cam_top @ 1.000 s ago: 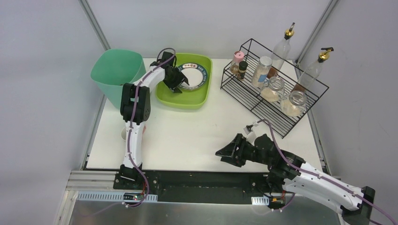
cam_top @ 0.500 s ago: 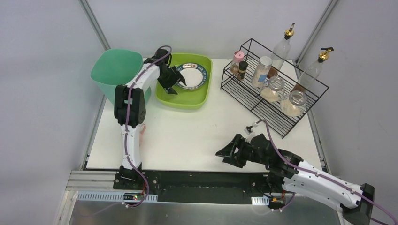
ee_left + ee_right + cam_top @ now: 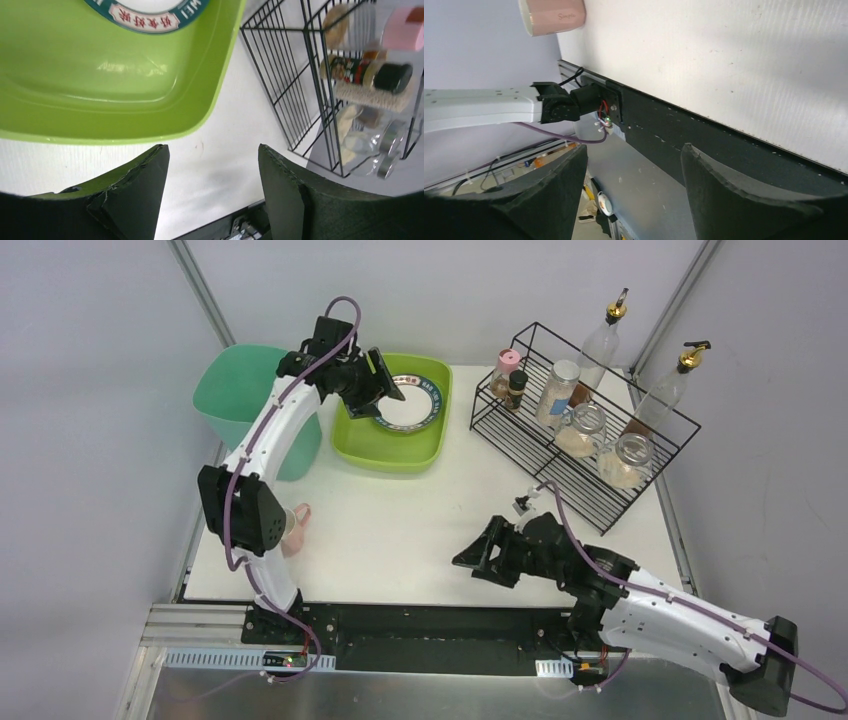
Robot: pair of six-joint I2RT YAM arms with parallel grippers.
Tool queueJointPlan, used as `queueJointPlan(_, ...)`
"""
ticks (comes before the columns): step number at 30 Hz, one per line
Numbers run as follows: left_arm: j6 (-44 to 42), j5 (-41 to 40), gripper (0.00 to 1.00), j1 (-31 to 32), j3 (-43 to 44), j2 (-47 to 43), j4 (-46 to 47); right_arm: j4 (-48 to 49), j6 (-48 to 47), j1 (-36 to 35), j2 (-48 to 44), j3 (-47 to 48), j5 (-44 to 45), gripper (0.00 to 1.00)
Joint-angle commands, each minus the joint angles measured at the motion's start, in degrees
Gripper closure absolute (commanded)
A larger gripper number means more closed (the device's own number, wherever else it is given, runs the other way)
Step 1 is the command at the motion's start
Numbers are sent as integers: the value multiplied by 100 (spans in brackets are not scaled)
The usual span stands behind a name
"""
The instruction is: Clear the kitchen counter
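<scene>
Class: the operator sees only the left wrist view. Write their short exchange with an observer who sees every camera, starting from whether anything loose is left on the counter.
Operator: From the left wrist I see only the lime-green tub and the wire rack. Is anything loose on the kitchen counter?
Observer: Yes. A pink cup sits near the counter's left edge and stands upright.
Operator: Is the other arm carrying something?
Observer: No. The right gripper is open and empty, near the counter's front rail.
</scene>
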State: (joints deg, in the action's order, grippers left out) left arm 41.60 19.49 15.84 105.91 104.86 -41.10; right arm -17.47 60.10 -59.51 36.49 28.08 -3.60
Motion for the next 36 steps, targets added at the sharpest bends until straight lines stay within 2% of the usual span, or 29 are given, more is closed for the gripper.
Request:
queueJointPlan(1, -498, -256, 33, 337, -353, -702, -374, -275, -515, -23, 309, 470, 163, 27)
queueJointPlan(5, -621, -1053, 32, 741, -936, -1450, -494, -387, -817, -21, 526, 696, 310, 26)
queueJointPlan(13, -447, -2210, 34, 1162, -2365, -3126, -793, -407, -1251, -17, 1044, 1028, 509, 24)
queueJointPlan(21, -224, -2571, 34, 1239, -3478, -4385, -1175, -169, -1452, -6, 1638, 1313, 421, 23)
queueJointPlan(28, 171, -3368, 33, 1238, -4186, -4931, -1836, 169, -1492, 9, 1980, 1318, 276, 23)
queueJointPlan(36, 374, -4183, 31, 1223, -4351, -5085, -2374, 332, -1476, 9, 2154, 1251, 77, 23)
